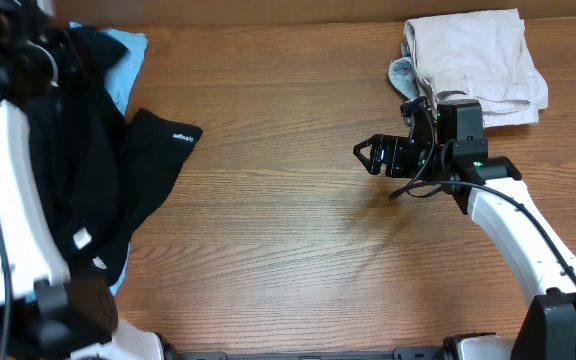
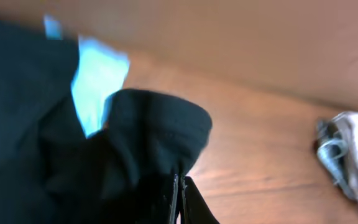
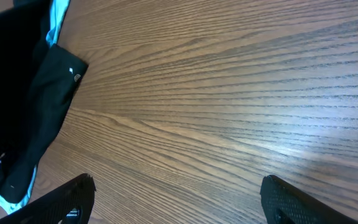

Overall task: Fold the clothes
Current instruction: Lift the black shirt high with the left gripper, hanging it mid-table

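Note:
A black T-shirt [image 1: 88, 170] hangs bunched at the table's left, one sleeve with a small white logo trailing onto the wood. In the left wrist view my left gripper [image 2: 180, 188] is shut, with the black T-shirt [image 2: 148, 137] gathered round its tips. A light-blue garment [image 1: 128, 55] lies under and behind it, and shows in the left wrist view as well [image 2: 95, 81]. My right gripper [image 1: 364, 156] hovers open right of centre above bare wood, its fingers [image 3: 67, 199] wide apart, nothing between them. The black T-shirt [image 3: 36, 124] lies far to its left.
A folded beige pile [image 1: 473, 65] sits at the back right corner, a grey-blue cloth [image 1: 403, 75] tucked at its left edge. The wooden table [image 1: 288, 250] spans the middle. My white left arm [image 1: 8, 200] stands along the left edge.

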Controlling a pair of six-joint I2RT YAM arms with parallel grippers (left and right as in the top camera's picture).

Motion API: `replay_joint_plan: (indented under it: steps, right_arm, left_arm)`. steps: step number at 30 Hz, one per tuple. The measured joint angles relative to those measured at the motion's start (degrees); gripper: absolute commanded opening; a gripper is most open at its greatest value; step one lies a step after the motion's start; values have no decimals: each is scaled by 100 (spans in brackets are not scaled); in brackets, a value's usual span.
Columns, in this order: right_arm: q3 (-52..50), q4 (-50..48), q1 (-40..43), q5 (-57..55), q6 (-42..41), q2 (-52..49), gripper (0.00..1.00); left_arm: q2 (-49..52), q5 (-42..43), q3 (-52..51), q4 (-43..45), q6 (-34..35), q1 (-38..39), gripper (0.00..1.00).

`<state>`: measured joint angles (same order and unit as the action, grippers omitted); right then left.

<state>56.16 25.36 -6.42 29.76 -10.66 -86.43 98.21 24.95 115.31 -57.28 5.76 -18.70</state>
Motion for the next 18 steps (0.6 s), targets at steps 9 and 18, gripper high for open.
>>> replay_joint_plan:
  steps: [9, 18]
  right_arm:
    - [0, 0, 0, 0, 0, 2, 89]
    - [0, 52, 0, 0, 0, 0, 89]
  left_arm:
    - [-1126, 20, 1102, 162, 0, 0, 4]
    - [-1176, 555, 1519, 1097, 317, 11, 4]
